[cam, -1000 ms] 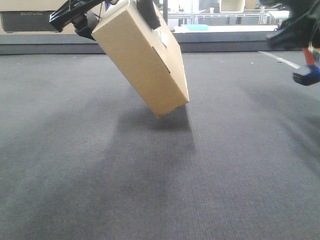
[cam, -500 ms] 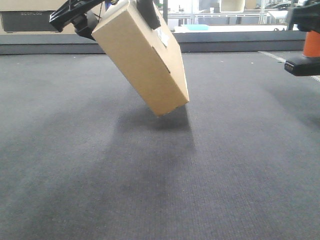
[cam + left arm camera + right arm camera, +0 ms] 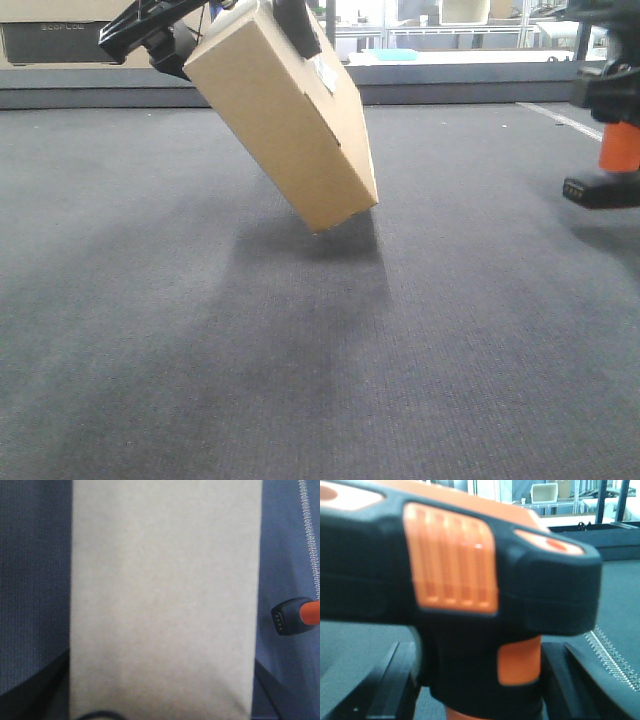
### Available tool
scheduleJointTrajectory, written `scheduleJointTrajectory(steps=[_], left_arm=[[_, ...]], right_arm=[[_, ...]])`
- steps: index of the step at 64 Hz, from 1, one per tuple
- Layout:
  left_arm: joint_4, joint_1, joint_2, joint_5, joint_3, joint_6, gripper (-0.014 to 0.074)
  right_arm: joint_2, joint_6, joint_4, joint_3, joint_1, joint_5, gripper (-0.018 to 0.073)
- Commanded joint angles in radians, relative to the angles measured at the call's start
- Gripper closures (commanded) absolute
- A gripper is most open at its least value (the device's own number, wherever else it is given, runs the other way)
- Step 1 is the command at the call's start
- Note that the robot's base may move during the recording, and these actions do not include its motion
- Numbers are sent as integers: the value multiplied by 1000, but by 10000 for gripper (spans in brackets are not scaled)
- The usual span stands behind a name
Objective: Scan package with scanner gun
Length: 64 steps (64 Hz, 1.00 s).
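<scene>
Carpet (image 3: 300, 380) under tilted package (image 3: 285, 120); label (image 3: 322, 72) front-view only; scanner gun (image 3: 612, 165) seemingly gripped.

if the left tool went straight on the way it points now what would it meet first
Most likely the grey mat: the left tool points down along the package it grips, whose low corner is near or on the mat. The scanner gun sits off to the side.
</scene>
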Motion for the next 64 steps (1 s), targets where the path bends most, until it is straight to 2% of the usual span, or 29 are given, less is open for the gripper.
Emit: scheduleJointTrajectory(steps=[1, 64], left_arm=[[-8, -1, -5, -15, -9, 2, 707], [-8, -1, -5, -15, -9, 2, 707]], right_arm=[[1, 0, -9, -3, -5, -75, 724], [18, 0, -9, -3, -5, -75, 724]])
